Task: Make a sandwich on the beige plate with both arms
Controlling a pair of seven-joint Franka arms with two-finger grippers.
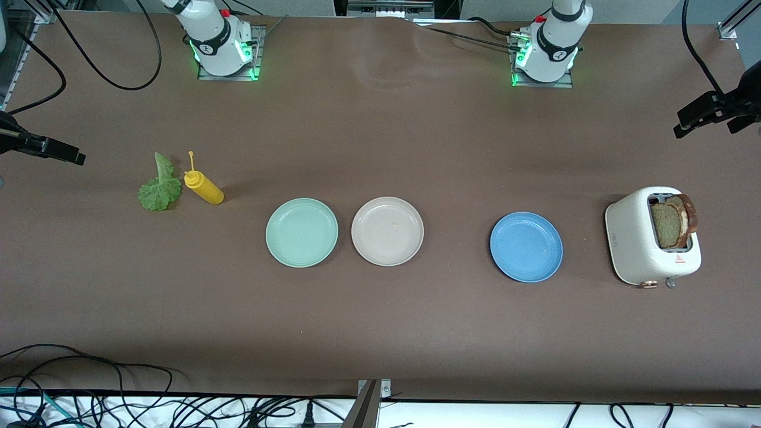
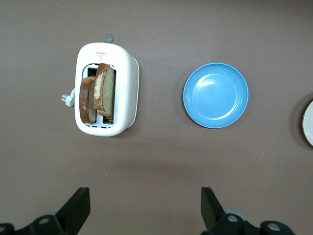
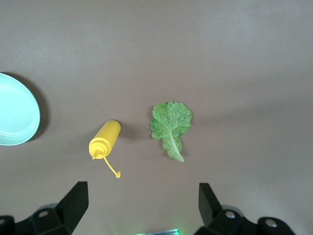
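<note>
- beige plate [image 1: 387,231] bare, mid table [image 1: 380,321], between mint plate [image 1: 301,232] and blue plate [image 1: 526,246]
- left gripper [image 2: 145,213] wide open, high over toaster [image 2: 106,88] with two bread slices [image 2: 99,93]
- right gripper [image 3: 142,210] wide open, over lettuce leaf [image 3: 170,125] beside yellow bottle [image 3: 104,140]

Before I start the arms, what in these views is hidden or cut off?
- Lower halves of both bread slices: inside the toaster slots, every view.
- Beige plate: left wrist view shows only its rim, cut by the edge.
- Mint-green plate: about half cut off in the right wrist view.
- Left gripper, right gripper: jaws open, bases cut off by the wrist views' edges.
</note>
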